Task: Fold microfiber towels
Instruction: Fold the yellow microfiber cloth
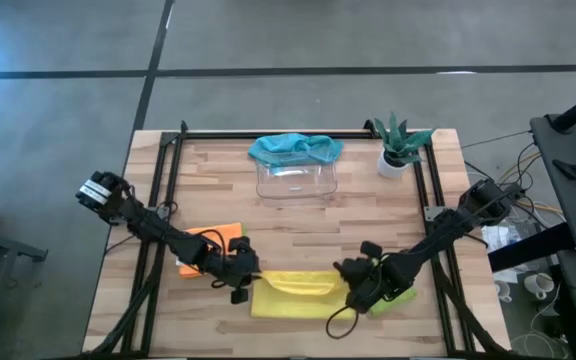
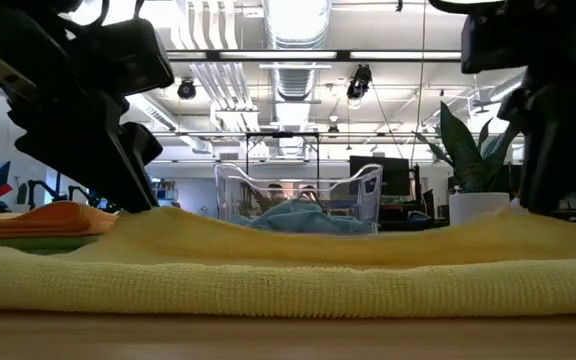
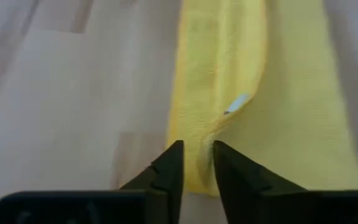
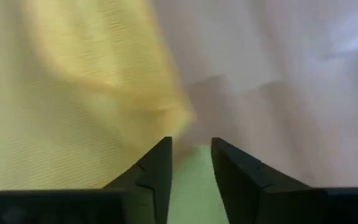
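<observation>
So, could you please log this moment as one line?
left hand: open, at yellow towel edge | right hand: open, at opposite edge | towel: folded over, not yet flat

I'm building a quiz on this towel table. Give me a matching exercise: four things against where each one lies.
Things:
1. yellow towel
2. teal towel
3. orange towel
4. potted plant

Places:
A. draped over the clear tray
B. far right corner of the table
C. between the two tools at the near edge
D. under the left arm

Pairs: 1-C, 2-A, 3-D, 4-B
</observation>
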